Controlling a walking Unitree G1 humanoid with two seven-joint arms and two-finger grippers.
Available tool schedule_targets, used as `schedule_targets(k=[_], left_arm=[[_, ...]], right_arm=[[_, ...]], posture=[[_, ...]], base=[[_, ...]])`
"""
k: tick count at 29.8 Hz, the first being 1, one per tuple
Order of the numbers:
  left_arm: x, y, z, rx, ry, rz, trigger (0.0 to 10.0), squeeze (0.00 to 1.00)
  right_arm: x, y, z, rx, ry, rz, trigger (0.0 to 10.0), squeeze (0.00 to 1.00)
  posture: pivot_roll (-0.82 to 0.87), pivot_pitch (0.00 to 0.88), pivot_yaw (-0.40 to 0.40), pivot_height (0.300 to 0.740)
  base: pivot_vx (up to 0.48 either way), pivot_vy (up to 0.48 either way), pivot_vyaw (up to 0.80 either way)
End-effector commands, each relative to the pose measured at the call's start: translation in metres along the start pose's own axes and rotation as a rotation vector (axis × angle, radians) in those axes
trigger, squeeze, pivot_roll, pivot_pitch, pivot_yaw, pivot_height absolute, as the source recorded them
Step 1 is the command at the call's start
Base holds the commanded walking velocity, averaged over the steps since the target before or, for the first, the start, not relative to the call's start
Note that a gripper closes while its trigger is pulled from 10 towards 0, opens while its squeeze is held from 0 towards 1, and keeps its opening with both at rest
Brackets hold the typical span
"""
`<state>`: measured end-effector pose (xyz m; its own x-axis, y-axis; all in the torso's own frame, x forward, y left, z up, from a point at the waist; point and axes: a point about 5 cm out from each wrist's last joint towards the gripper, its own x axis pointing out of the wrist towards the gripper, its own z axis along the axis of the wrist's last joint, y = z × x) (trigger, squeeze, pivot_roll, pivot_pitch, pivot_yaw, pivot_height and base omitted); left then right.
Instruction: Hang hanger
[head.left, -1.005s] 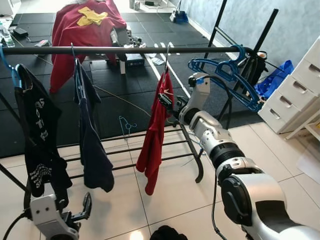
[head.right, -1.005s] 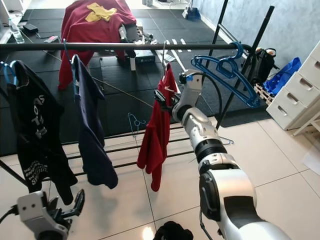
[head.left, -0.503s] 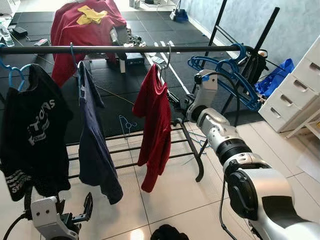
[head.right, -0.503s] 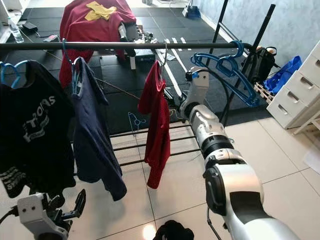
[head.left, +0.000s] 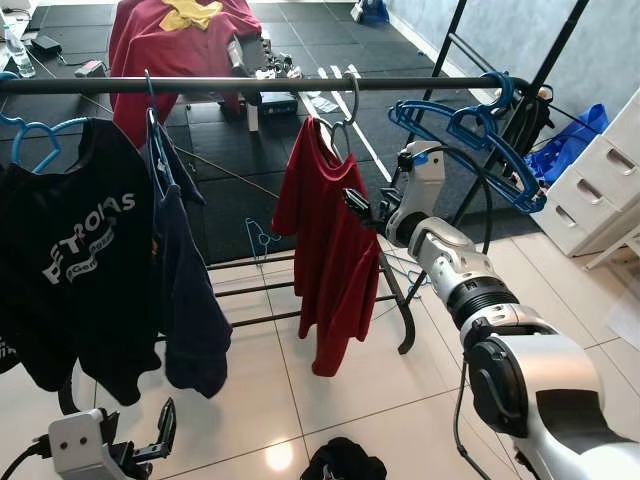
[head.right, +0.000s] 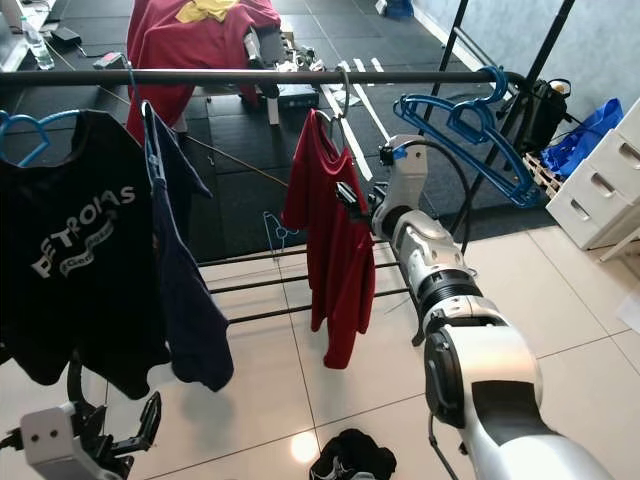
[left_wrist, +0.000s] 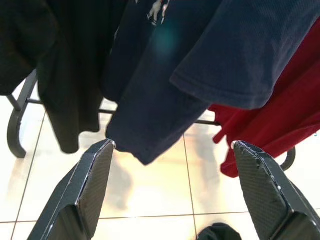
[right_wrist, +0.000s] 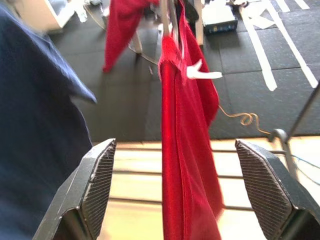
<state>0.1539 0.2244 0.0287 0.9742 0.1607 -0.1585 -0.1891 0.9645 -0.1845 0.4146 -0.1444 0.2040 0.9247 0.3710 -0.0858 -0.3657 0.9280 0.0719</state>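
Spread wide and holding nothing, the right gripper (right_wrist: 172, 192) is hovering just beside the red shirt (head.left: 335, 245), its two black fingers (right_wrist: 92, 192) flanking the cloth without touching it in the right wrist view. That shirt is hanging on a hanger (head.left: 348, 100) whose hook is sitting over the black rail (head.left: 250, 84) of the clothes rack — the hanger's body is mostly hidden by the collar, so its colour is hard to tell. Farther along the rail on the robot's left, a navy shirt (head.left: 185, 290) and a black printed T-shirt (head.left: 75, 265) are hanging, the latter on a blue hanger (head.left: 30, 135). At the rail's right end, a cluster of bare blue hangers (head.left: 480, 140) is dangling at a tilt. Low at the robot's left, the left gripper (left_wrist: 172, 187) is resting idle with its fingers parted and empty, pointing toward the shirt hems above the pale tiled floor (head.left: 340, 400). Beyond the rack — on dark mats — a heap of red cloth (head.left: 175, 45) is draped over something.
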Motion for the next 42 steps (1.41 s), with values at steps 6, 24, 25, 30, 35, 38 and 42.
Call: schedule_targets(k=[6,24,25,30,35,38,42], left_arm=[[-0.005,0.005,-0.002,0.01,0.011,0.004,10.0,0.0],[0.0,0.003,-0.008,0.009,0.017,0.001,10.0,0.0],[0.002,0.002,-0.008,0.009,0.015,0.001,10.0,0.0],[0.008,0.001,-0.008,0.014,0.006,-0.003,10.0,0.0],[0.016,-0.001,-0.007,0.014,0.003,-0.006,10.0,0.0],[0.017,-0.001,-0.007,0.013,0.002,-0.006,10.0,0.0],[0.024,-0.006,-0.005,0.009,-0.006,-0.012,10.0,0.0]], right_arm=[[-0.006,-0.007,-0.024,-0.051,0.106,-0.014,0.0,0.0],[-0.01,-0.021,0.005,-0.203,-0.033,-0.08,0.0,0.0],[-0.01,-0.022,0.007,-0.22,-0.037,-0.085,0.0,0.0],[-0.01,-0.022,0.025,-0.247,-0.119,-0.1,0.0,0.0],[-0.009,-0.013,0.045,-0.313,-0.223,-0.054,0.0,0.0],[-0.009,-0.011,0.046,-0.345,-0.236,-0.038,0.0,0.0],[-0.011,-0.004,0.048,-0.362,-0.264,0.031,0.0,0.0]], posture=[[0.07,0.238,-0.075,0.74],[0.06,0.215,-0.081,0.74],[0.05,0.211,-0.081,0.74],[0.05,0.193,-0.085,0.74],[0.03,0.169,-0.087,0.74],[0.02,0.167,-0.086,0.74],[0.01,0.149,-0.086,0.74]], base=[[0.0,0.0,0.0],[0.0,0.0,0.0],[0.0,0.0,0.0],[0.0,0.0,0.0],[0.0,0.0,0.0],[0.0,0.0,0.0],[0.0,0.0,0.0]])
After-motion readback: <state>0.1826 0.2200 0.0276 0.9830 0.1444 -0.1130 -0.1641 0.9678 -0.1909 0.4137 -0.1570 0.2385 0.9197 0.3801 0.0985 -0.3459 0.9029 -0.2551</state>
